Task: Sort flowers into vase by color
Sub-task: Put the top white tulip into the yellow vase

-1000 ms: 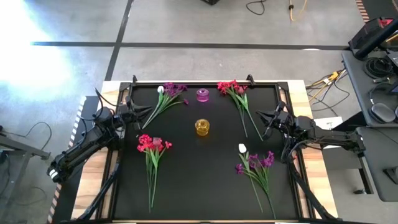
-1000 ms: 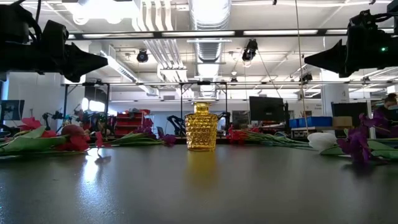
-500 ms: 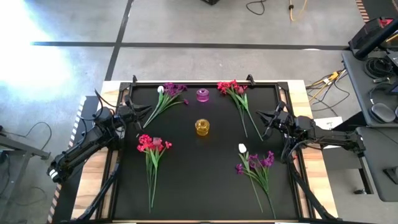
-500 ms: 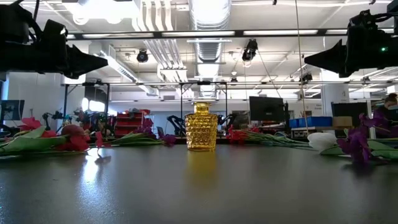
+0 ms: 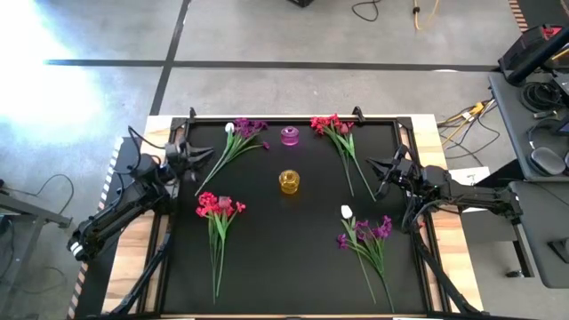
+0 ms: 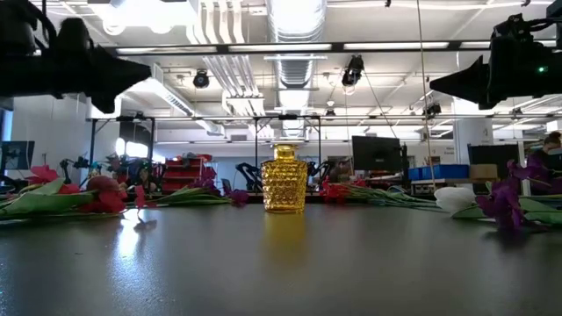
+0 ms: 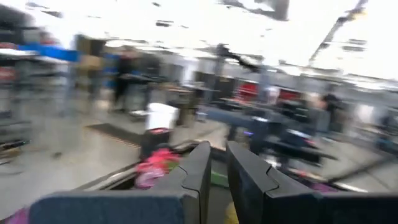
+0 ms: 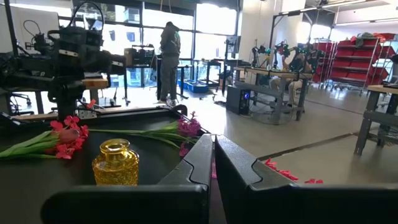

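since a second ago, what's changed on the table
Only the left gripper moved: it swung toward the table's far side, nearer the purple spray, taking hold of nothing. The right gripper held its place, and the flowers, yellow vase and pink vase stayed as they were.

The left gripper (image 5: 201, 158) hung above the table's nine o'clock edge, fingers nearly together, its arm stretching back toward seven o'clock. The right gripper (image 5: 374, 166) waited at the three o'clock edge, fingers nearly closed, pointing inward.
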